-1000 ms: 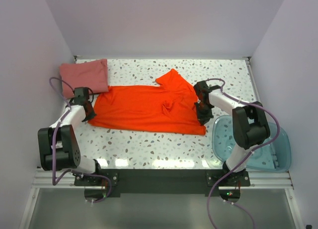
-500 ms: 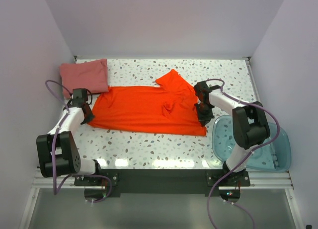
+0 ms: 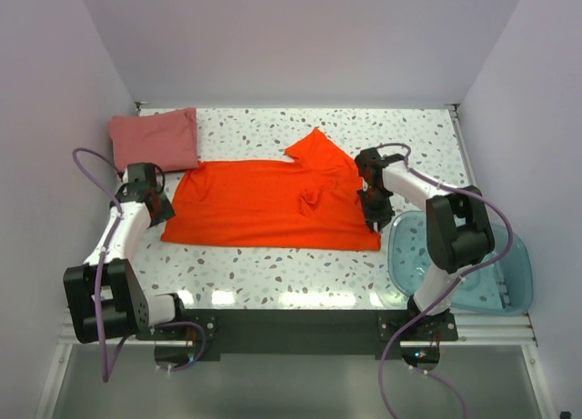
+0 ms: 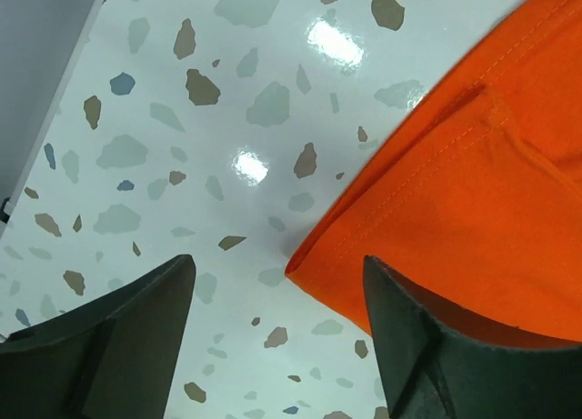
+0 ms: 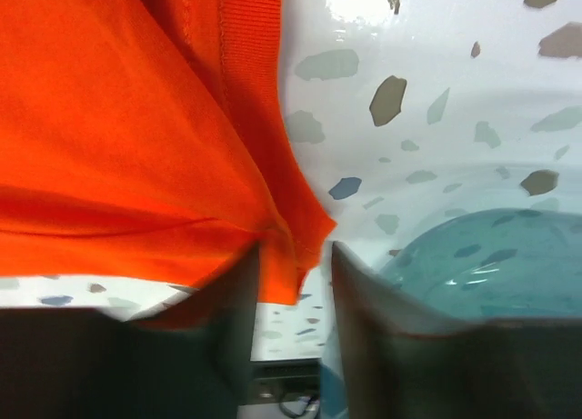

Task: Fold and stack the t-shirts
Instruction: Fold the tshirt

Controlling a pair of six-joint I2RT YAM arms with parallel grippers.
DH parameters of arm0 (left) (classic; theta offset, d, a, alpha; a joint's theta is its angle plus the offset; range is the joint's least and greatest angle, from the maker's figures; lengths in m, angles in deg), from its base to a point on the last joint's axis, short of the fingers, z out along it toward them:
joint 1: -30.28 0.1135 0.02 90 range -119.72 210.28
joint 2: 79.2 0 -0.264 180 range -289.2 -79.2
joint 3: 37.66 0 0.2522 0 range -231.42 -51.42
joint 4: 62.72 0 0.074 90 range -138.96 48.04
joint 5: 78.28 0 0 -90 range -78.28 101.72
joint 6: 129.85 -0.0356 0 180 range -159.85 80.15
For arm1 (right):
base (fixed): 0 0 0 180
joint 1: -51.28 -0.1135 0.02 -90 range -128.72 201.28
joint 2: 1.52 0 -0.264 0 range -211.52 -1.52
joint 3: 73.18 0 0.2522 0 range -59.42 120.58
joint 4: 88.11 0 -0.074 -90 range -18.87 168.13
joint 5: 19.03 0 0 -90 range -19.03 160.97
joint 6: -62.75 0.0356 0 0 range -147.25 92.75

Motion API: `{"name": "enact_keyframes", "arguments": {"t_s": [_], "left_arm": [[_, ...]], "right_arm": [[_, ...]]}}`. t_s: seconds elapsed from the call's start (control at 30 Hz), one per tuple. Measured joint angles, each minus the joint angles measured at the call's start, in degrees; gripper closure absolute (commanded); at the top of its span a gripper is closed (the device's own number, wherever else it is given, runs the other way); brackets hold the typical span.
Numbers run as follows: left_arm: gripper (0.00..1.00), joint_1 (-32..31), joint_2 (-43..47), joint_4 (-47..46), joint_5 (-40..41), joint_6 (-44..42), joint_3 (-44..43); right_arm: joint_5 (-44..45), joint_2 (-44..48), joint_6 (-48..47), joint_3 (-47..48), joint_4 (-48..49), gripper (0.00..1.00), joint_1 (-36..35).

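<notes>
Orange-red t-shirt point(image 3: 273, 205) is spread flat on the speckled surface point(image 3: 273, 269) and has just been let go.

A second ago both grippers were shut tight at the two ends of the shirt. Now the left gripper point(image 4: 277, 274) is opened wide with nothing in it, and a corner of the shirt is seen lying on the surface just in front of its fingers. The right gripper point(image 5: 296, 269) is opened only a little, with the other end's corner in the gap; it looks let go, but that is not sure. The shirt has been pulled straighter and is laid between the two arms. The dusty pink t-shirt point(image 3: 155, 137) is folded at the far left corner, and a blue plastic tub point(image 3: 464, 264) is sat at the near right. Spreading looks done, so folding is likely next, then stacking.
</notes>
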Motion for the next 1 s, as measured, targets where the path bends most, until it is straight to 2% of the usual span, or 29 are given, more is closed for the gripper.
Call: {"name": "enact_keyframes", "arguments": {"t_s": [0.1, 0.2, 0.3, 0.43, 0.63, 0.8, 1.0], "left_arm": [[0.09, 0.0, 0.11, 0.59, -0.24, 0.17, -0.76], [0.0, -0.44, 0.09, 0.39, -1.57, 0.37, -2.4], [0.0, -2.73, -0.2, -0.37, -2.73, 0.92, -4.04], [0.0, -8.85, -2.69, -2.91, -5.01, 1.42, -6.23], [0.0, -17.25, -8.96, -8.17, -10.56, 1.53, -7.04], [0.0, -18.01, -12.81, -13.33, -15.32, 2.45, -4.74], [0.0, -18.01, -13.92, -16.37, -17.51, 2.89, 0.81]], "right_arm": [[0.17, 0.39, -0.5, 1.09, -1.05, 0.39, 0.02], [-0.15, 1.66, -0.63, 2.86, -2.1, 0.35, 0.07], [-0.83, 3.37, -0.66, 5.6, -2.97, 0.32, 0.04], [-3.93, 5.18, -0.63, 9.49, -2.58, 0.31, -0.26], [-11.28, 5.49, 1.42, 9.29, 3.28, 0.31, -2.21], [-16.52, 4.17, 4.57, 4.46, 10.93, 0.31, -4.13], [-17.66, 0.96, 6.56, -2.75, 16.5, 0.31, -4.9]]}}
